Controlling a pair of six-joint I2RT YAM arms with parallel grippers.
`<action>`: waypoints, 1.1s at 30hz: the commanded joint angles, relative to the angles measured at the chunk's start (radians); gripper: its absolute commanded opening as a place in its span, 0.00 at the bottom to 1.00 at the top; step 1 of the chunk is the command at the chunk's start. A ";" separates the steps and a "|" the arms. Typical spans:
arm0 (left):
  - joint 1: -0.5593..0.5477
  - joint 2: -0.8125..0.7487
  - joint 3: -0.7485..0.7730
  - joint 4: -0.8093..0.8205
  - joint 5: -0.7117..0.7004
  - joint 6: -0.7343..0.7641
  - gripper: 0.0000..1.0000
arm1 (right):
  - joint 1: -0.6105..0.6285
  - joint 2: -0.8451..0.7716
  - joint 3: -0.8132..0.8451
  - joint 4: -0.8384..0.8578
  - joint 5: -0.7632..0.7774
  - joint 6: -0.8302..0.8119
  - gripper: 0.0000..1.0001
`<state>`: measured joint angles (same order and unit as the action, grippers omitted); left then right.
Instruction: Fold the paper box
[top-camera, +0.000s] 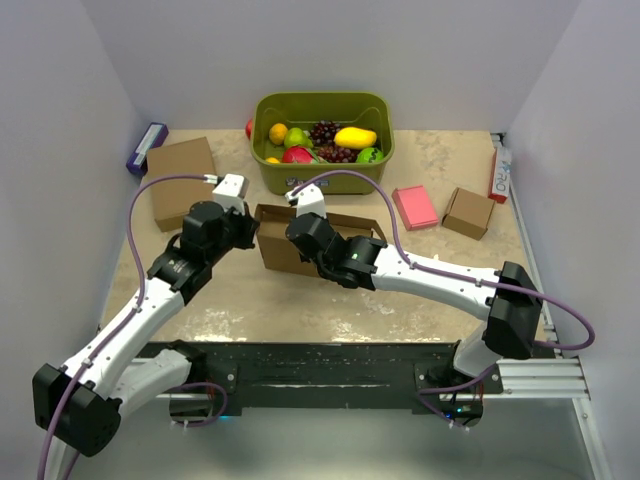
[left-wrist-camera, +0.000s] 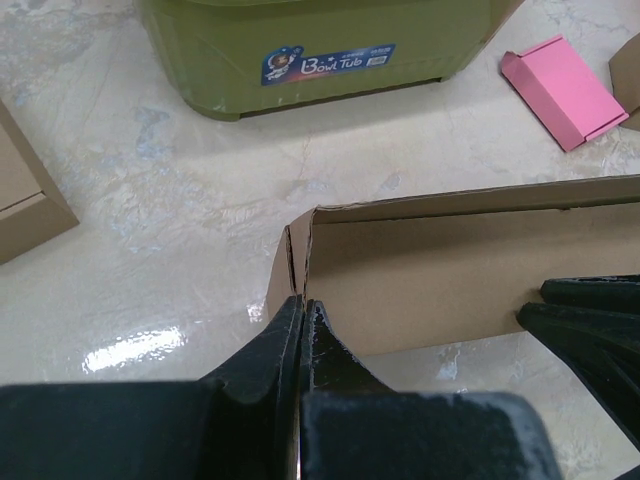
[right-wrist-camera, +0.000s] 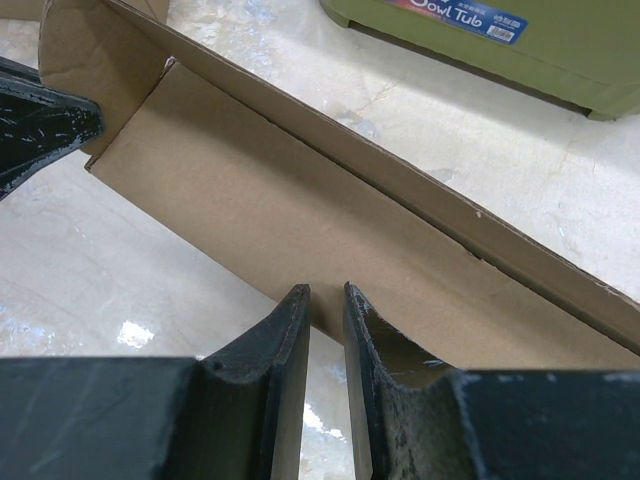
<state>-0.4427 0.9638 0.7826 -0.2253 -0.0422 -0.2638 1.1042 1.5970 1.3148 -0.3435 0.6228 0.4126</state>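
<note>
Far off to the left of the left fingers, at the back of the table (top-camera: 260, 300), lies a slim purple box (top-camera: 147, 148). Nearer them, on the same side, is a flat brown cardboard rectangle (top-camera: 182, 182).

The left gripper (left-wrist-camera: 301, 305) has its fingers pressed tight together. The end flap of the paper box (top-camera: 275, 248) runs down into the seam between them, so they look clamped on that flap. The box is held above the tabletop directly ahead of those fingertips, partly folded, with its long wall upright and stretching away to their right.

Beyond both pairs of fingers, just past the box, sits an olive-green Bowl Tub (left-wrist-camera: 320, 30). It holds fruit, dark grapes (top-camera: 323, 131) and a yellow piece (top-camera: 355, 137) among them.

The right gripper (right-wrist-camera: 326, 295) meets the same long wall further along. Its fingers stand only a sliver apart, with the wall's edge caught in the gap, so they are gripping the cardboard.

To the right of the right fingers a flat pink box (top-camera: 415, 207) lies on the table. A small brown cardboard cube (top-camera: 468, 212) sits just beyond it. Furthest out, against the right wall, is a white-and-red carton (top-camera: 497, 172).
</note>
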 joint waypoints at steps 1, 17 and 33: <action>-0.008 0.004 -0.051 -0.121 -0.062 0.047 0.00 | -0.001 0.047 -0.020 -0.138 -0.037 0.023 0.24; -0.011 0.023 0.029 -0.101 -0.028 0.015 0.00 | -0.003 -0.159 0.083 -0.334 -0.134 0.061 0.64; -0.017 0.039 0.043 -0.103 -0.018 0.018 0.00 | -0.346 -0.413 -0.064 -0.477 -0.095 0.006 0.73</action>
<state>-0.4541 0.9852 0.8108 -0.2478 -0.0586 -0.2504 0.7982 1.1557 1.3094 -0.8444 0.5621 0.4622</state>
